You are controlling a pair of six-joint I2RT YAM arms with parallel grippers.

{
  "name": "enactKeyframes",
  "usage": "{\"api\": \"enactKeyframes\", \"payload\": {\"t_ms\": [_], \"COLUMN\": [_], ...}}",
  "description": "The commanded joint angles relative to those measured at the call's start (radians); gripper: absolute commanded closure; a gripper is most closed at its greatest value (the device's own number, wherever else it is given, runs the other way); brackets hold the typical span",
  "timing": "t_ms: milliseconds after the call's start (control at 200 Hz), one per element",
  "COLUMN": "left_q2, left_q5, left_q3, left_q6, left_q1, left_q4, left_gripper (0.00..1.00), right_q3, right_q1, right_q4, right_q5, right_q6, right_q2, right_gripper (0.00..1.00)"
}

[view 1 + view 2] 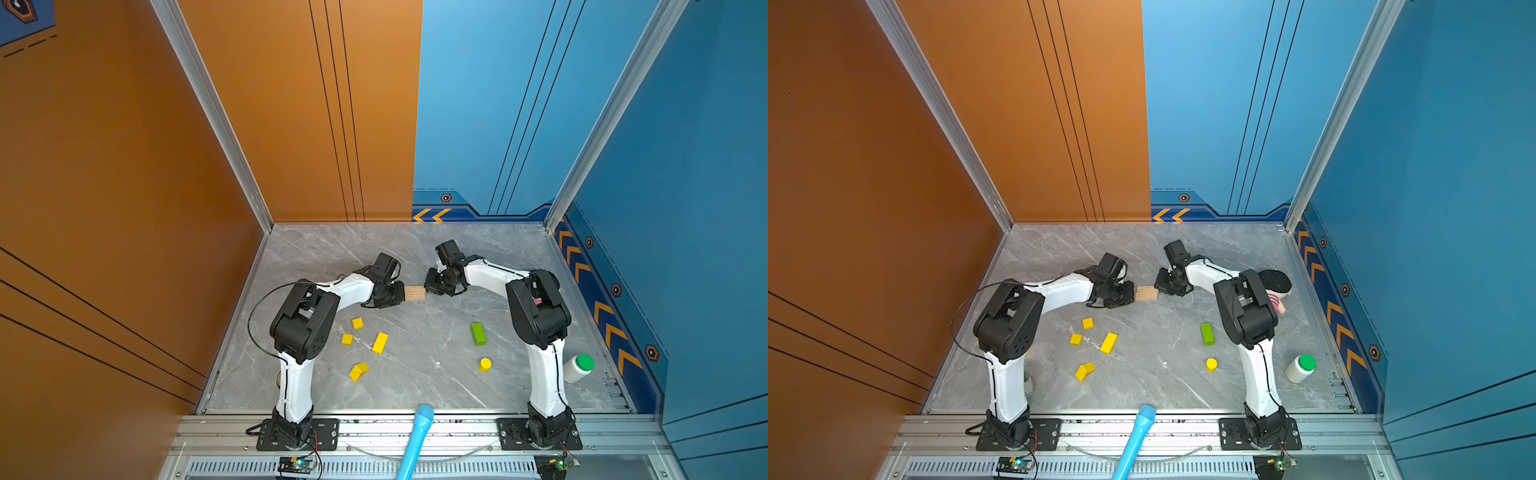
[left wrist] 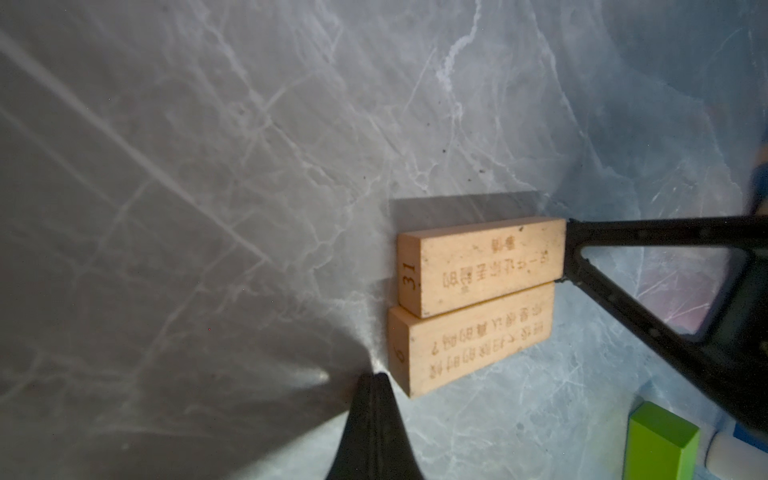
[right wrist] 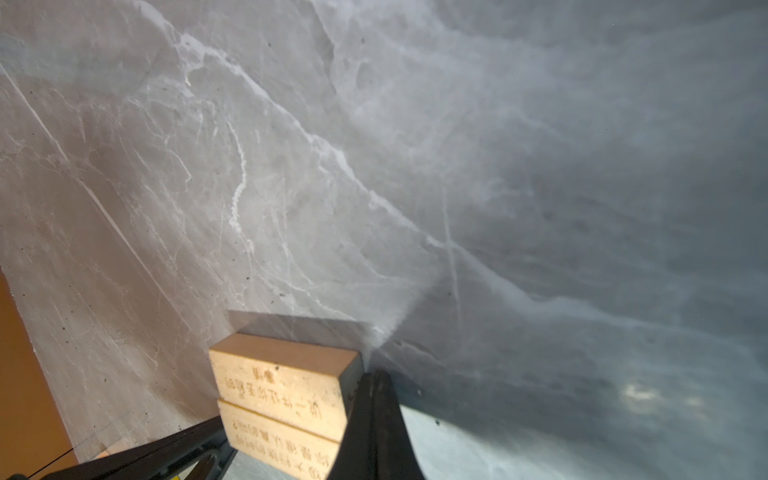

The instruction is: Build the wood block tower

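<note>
Two tan planks (image 1: pixel 414 293) (image 1: pixel 1147 293) with printed marks lie flat side by side mid-table, between both grippers. My left gripper (image 1: pixel 400 291) (image 2: pixel 376 379) is shut and empty, its tip at the left end of the plank marked 6 (image 2: pixel 469 345). My right gripper (image 1: pixel 428 286) (image 3: pixel 372 377) is shut and empty, its tip against the right end of the plank marked 31 (image 2: pixel 482 266). Loose on the table are two yellow cubes (image 1: pixel 357 323) (image 1: pixel 347 339), a yellow bar (image 1: pixel 380 343), a roof-shaped piece (image 1: pixel 358 371), a green bar (image 1: pixel 478 333) and a yellow cylinder (image 1: pixel 485 364).
A white bottle with a green cap (image 1: pixel 578 368) stands by the right arm's base. A plush toy (image 1: pixel 1275 286) sits behind the right arm's elbow. A blue rod (image 1: pixel 415 440) juts over the front rail. Walls close in the table at left, back and right.
</note>
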Motion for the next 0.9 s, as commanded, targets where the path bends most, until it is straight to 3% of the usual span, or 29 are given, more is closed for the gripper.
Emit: {"api": "enactKeyframes", "payload": {"t_ms": [0, 891], "left_q2": [0.031, -0.014], "left_q5": [-0.004, -0.033], "left_q3": [0.022, -0.005], "left_q6": [0.022, 0.028], "left_q1": [0.006, 0.025], "left_q4": [-0.030, -0.040], "left_gripper": [1.00, 1.00], "right_q3": [0.029, -0.008], "right_q1": [0.007, -0.007], "right_q4": [-0.020, -0.072], "right_q5": [0.007, 0.043], "right_q6": [0.012, -0.004], "right_q2": [0.030, -0.039], "right_gripper": [1.00, 1.00]}}
